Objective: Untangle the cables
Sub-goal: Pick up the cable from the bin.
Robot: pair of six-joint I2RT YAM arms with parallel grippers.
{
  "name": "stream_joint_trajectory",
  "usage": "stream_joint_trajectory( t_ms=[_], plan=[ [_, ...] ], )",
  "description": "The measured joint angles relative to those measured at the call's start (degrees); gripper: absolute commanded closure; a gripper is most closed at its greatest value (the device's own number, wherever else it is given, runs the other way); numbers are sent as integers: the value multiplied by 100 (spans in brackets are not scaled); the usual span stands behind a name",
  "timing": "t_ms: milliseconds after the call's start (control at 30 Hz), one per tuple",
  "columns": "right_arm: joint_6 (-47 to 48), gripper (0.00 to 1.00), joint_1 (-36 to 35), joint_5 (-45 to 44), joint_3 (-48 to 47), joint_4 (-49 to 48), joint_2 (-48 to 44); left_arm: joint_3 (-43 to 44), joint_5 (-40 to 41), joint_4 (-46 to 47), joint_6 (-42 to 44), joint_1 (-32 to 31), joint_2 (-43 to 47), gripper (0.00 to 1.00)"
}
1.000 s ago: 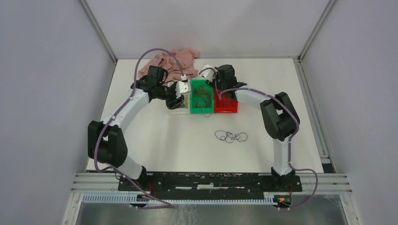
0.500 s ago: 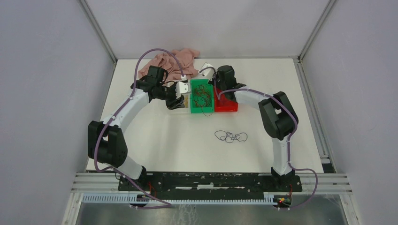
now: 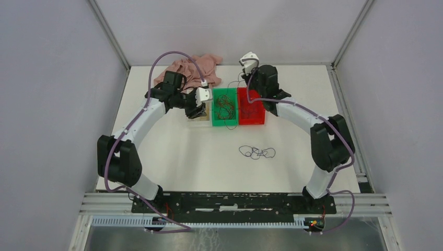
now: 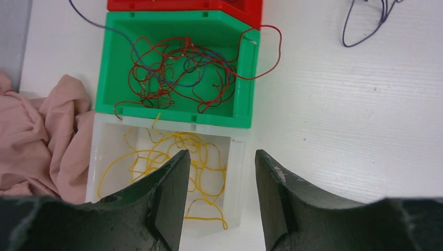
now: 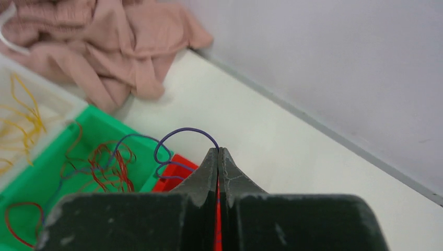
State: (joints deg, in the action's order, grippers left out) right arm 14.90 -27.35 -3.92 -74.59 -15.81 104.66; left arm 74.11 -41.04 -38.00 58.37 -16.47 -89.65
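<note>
In the left wrist view, my left gripper (image 4: pixel 219 201) stands open above a white bin (image 4: pixel 237 157) holding yellow cables (image 4: pixel 172 154). Nothing is between its fingers. Red cables (image 4: pixel 177 73) fill the green bin (image 4: pixel 244 89). My right gripper (image 5: pixel 218 152) is shut on a purple cable (image 5: pixel 183 130), which loops down into the green bin (image 5: pixel 52 167) among the red strands. From above, the right gripper (image 3: pixel 246 73) is raised behind the red bin (image 3: pixel 251 112). The left gripper (image 3: pixel 197 111) is beside the green bin (image 3: pixel 215 107). A dark cable tangle (image 3: pixel 257 152) lies on the table.
A crumpled pink garment (image 3: pixel 190 68) lies at the back left, touching the white bin (image 5: pixel 47 91). The three bins stand side by side mid-table. The back wall rises close behind the right gripper. The dark cable tangle lies on the table in front of the bins.
My right gripper has shut on the purple cable and risen up and back from over the bins, drawing the strand out. The left arm has hardly moved.
</note>
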Motion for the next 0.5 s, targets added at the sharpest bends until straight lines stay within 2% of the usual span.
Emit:
stream_joint_trajectory(
  t_ms=[300,500],
  plan=[
    [-1154,100,133,417,337,-507,-1165,192,-144,1246,-1060,0,-28,33],
    [-1709,100,179,522,809,-632,-1456,901,-479,1537,-1346,-15,-555,31]
  ],
)
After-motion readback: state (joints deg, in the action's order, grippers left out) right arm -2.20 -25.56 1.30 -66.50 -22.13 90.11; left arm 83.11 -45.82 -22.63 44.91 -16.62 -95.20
